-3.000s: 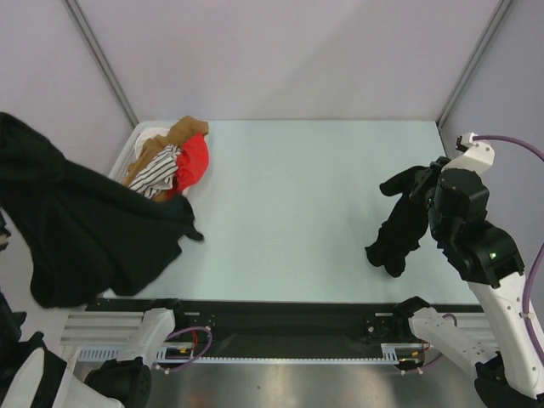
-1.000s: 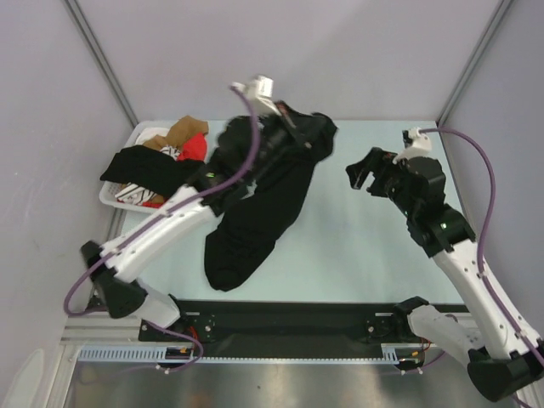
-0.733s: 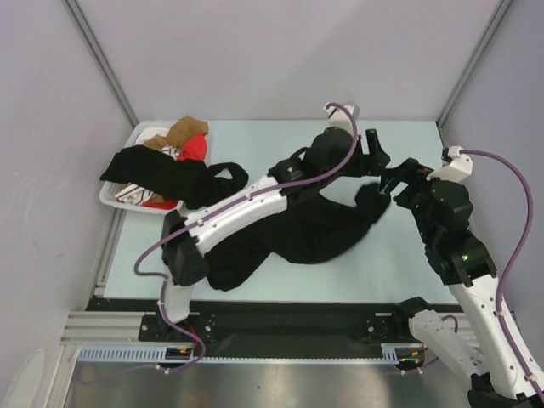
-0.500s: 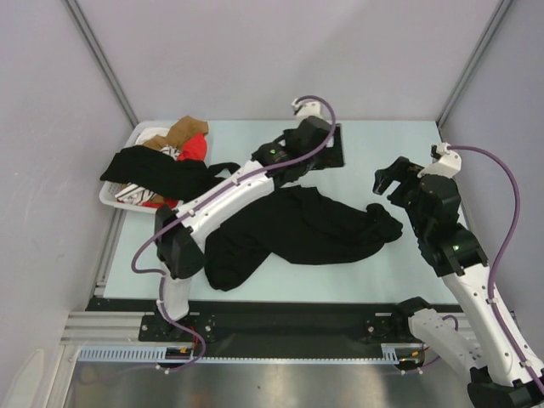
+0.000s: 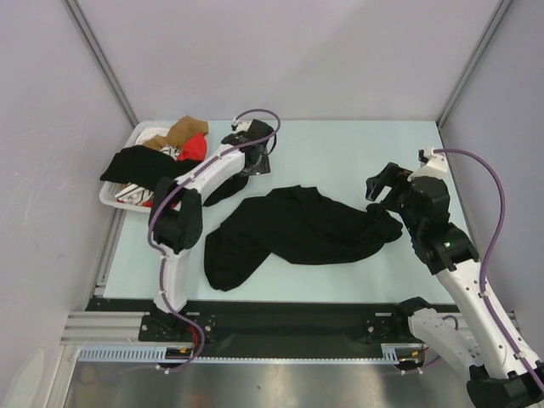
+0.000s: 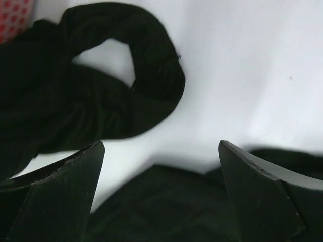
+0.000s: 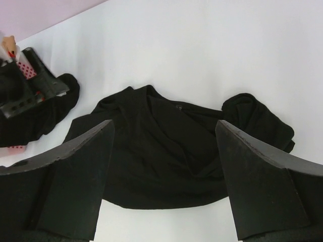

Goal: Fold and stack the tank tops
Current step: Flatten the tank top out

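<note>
One black tank top (image 5: 297, 234): crumpled mid-table, unfolded.
Right gripper (image 5: 380, 184): jaws spread, empty, just beside the garment's right end.
Left gripper (image 5: 253, 163): jaws spread, empty, near the basket (image 5: 109, 195).
Red tank top (image 5: 195, 149): bunched in the basket.
Progress: you have nothing folded or stacked yet; flattening, folding and stacking both garments remain.

On the table (image 5: 357, 153) a tank top (image 5: 297, 229) lies centrally, right of the basket (image 5: 109, 195).

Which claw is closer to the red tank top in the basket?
Left. The left claw hovers just right of the red tank top; the right claw is far off, beyond the black tank top.
</note>
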Robot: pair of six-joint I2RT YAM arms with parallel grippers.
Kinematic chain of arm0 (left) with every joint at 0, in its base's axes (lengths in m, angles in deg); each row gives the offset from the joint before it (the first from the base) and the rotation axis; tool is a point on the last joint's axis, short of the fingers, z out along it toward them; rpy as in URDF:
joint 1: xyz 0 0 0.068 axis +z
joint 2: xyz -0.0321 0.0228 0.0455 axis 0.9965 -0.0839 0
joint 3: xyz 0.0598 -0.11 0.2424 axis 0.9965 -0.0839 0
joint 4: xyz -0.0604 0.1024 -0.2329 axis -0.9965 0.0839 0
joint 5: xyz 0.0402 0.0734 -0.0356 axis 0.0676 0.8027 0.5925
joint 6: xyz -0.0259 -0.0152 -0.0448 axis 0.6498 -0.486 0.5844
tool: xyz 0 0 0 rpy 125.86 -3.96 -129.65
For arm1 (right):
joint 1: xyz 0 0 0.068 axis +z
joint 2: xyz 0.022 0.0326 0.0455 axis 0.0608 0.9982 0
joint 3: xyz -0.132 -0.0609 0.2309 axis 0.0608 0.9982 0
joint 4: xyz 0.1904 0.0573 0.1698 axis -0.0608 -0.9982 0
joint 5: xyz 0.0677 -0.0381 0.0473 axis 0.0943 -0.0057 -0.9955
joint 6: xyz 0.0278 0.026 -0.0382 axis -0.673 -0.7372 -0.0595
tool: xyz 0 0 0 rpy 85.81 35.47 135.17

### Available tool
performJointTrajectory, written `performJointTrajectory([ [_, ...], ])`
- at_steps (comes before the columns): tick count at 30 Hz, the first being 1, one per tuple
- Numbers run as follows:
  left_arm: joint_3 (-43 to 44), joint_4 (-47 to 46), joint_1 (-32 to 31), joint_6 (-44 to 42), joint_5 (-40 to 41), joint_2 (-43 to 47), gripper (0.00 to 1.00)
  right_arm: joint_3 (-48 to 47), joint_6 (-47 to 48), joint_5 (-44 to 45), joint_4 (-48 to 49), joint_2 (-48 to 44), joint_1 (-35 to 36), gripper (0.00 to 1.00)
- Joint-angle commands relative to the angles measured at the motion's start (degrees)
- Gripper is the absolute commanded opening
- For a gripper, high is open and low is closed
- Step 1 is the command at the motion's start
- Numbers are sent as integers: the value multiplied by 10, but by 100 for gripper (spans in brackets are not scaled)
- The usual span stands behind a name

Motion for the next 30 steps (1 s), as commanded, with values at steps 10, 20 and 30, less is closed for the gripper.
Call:
performJointTrajectory([
  [10, 73, -15, 89, -60, -107, -130, 62, 7, 3, -13, 10, -19, -4, 86],
  [20, 19, -24, 91, -94, -94, 91, 0, 14, -2, -25, 23, -11, -5, 86],
  [30, 195, 54, 236, -72, -23, 187, 0, 10, -4, -52, 28, 1, -6, 85],
])
